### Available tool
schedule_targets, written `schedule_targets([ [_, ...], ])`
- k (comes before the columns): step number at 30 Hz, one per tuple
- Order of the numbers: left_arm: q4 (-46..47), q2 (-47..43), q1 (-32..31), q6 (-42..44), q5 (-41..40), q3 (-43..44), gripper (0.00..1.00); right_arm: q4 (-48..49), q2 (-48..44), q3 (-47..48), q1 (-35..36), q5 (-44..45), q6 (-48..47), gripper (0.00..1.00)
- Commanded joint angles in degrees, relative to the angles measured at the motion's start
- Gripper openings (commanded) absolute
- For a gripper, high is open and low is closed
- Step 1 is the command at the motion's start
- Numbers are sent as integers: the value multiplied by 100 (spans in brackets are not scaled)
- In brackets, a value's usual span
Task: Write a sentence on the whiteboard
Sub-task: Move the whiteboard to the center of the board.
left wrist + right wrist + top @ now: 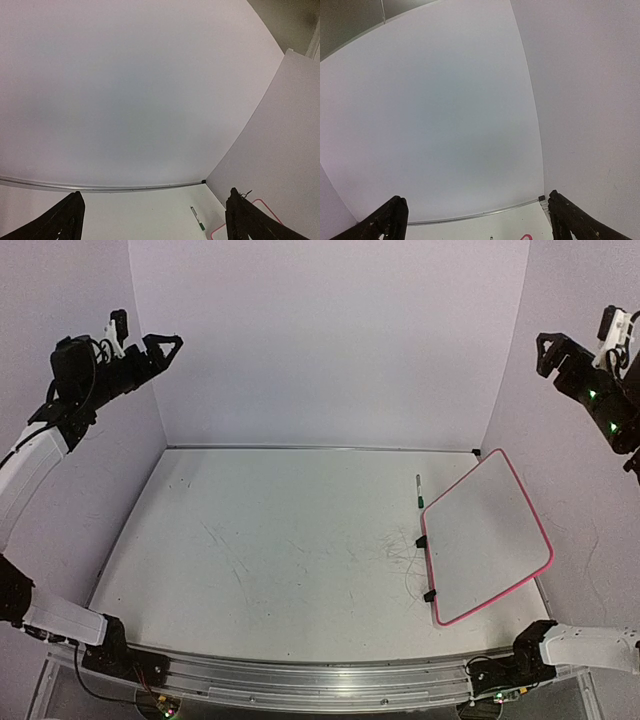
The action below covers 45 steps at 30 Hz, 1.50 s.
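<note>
The left gripper (140, 335) is raised high in the air, close to the left wall, well above the table (270, 540). In the left wrist view its two black fingers (65, 220) stand far apart at the lower corners of the picture, and nothing is between them. It touches nothing.

The right gripper (578, 338) is raised in the same way near the right wall. Its fingers (382, 222) are also spread wide in the right wrist view, with only the far wall, the table edge and a bit of the whiteboard's pink-red rim seen between them. It holds nothing.

The whiteboard (487, 535) lies flat on the right part of the table, turned at an angle, with its pink-red rim all around. Its two small black clip feet (421, 540) are on its left edge. Its face looks plain white from the top camera.

A marker (419, 490) with a green end lies on the table just beside the far left corner of the whiteboard, apart from both grippers.
</note>
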Motion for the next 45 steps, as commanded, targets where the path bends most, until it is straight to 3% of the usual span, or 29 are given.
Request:
schedule_targets([
  [1,229,341,-182,-249,662,-172,99,-131,231,206,-27,-192,78,98],
  [9,209,1341,-1782,220,662,-594,99,-87,314,60,-22,-598,31,98],
  [12,203,1778,-2591,647,323,-675,99,-46,334,8,-24,-758,-11,98],
  [16,300,2349,-3586,1192,2,-668,99,-43,331,-12,-28,-864,-14,98],
  [22,784,3571,-4627,1507,226,-354,98,-43,144,-151,-25,-894,43,98],
  [27,900,4717,-4767,1896,672,279,95,-43,17,-210,-22,-1163,152,98],
  [35,562,6388,-4888,2518,1012,2152,90,-48,-168,-435,-25,-1466,309,98],
  [45,660,6727,-5752,3644,1267,1954,76,-51,-188,-500,-27,-1511,285,98],
])
